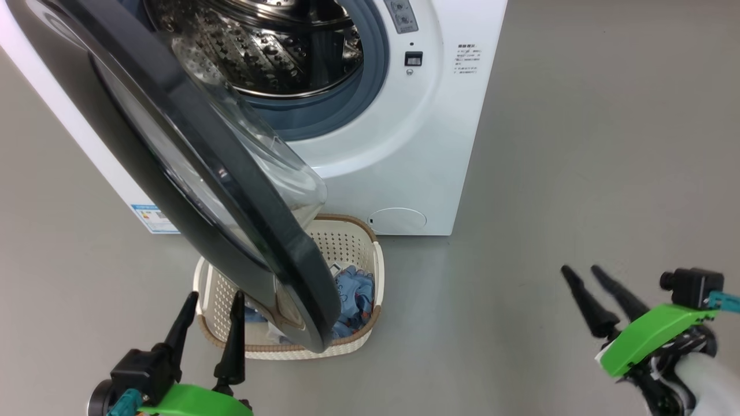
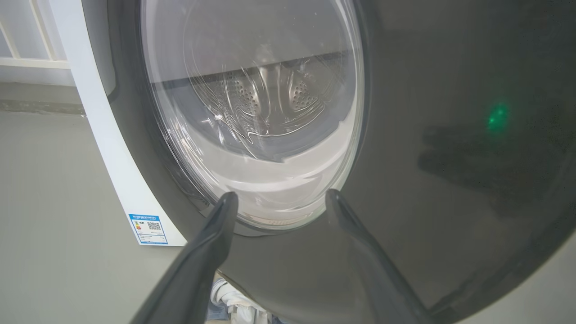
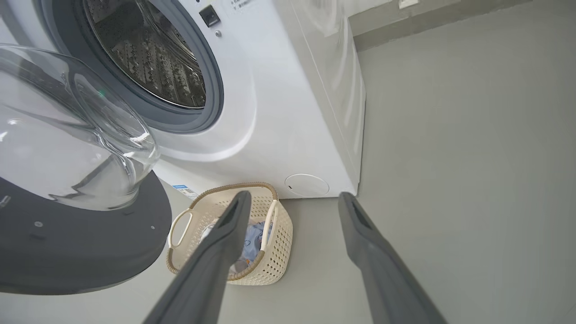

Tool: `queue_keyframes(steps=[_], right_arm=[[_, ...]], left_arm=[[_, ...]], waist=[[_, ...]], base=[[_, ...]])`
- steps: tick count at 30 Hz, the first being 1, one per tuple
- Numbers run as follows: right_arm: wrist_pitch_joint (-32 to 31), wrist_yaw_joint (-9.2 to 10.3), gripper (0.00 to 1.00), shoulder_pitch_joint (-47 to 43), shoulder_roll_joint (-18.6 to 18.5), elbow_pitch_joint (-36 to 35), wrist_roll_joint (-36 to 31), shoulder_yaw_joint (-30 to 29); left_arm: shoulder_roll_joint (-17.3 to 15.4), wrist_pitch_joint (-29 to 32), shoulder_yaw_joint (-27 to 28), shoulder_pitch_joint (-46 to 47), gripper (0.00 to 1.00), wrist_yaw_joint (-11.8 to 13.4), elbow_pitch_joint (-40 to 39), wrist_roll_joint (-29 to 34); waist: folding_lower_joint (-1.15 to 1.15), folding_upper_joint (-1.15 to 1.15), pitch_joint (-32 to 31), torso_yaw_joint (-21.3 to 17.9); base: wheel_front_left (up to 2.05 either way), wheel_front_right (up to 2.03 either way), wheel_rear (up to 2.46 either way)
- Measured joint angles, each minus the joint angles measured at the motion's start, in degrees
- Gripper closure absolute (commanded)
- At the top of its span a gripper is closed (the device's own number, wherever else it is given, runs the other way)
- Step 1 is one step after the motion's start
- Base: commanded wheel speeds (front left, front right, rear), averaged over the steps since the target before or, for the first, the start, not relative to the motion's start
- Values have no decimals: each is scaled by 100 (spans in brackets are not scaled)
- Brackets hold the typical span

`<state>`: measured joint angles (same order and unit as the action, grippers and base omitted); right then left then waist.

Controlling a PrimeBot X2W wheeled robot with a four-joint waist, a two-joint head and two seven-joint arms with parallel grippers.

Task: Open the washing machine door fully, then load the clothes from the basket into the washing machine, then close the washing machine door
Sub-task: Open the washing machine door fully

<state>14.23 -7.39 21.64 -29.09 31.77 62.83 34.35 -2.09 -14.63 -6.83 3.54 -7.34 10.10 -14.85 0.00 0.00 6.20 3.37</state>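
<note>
While the washing machine door stands swung out from the washing machine, its dark rim overlapping the basket in the head view, the clothes lie inside that basket on the floor just before the machine. The left hand, fingers spread wide and empty, is near the door's rim; the right hand, equally wide and empty, is well apart

washing machine door stands open over basket holding blue clothes.

clothes in basket before washing machine
</note>
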Motion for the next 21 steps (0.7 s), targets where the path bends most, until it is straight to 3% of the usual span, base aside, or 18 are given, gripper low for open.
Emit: queue_keyframes(steps=[2, 3, 9, 21], right_arm=[[1, 0, 0, 3, 1, -9, -240, -153], [1, 0, 0, -7, 62, -67, -549, -565], [3, 0, 0, -305, 398, -380, -1642, -1568], [7, 0, 0, -891, 936, -730, -2966, -2815]], left_arm=[[0, 0, 5, 0, 0, 0, 0, 0], [0, 0, 8, -1, 0, 0, 0, 0], [-2, 0, 15, -7, 0, 0, -1, 0], [-2, 0, 12, -10, 0, 0, 0, 1]], waist=[[0, 0, 1, -1], [0, 0, -2, -3], [0, 0, -15, -2], [0, 0, -32, 14]], base=[[0, 0, 0], [0, 0, 0], [0, 0, 0], [0, 0, 0]])
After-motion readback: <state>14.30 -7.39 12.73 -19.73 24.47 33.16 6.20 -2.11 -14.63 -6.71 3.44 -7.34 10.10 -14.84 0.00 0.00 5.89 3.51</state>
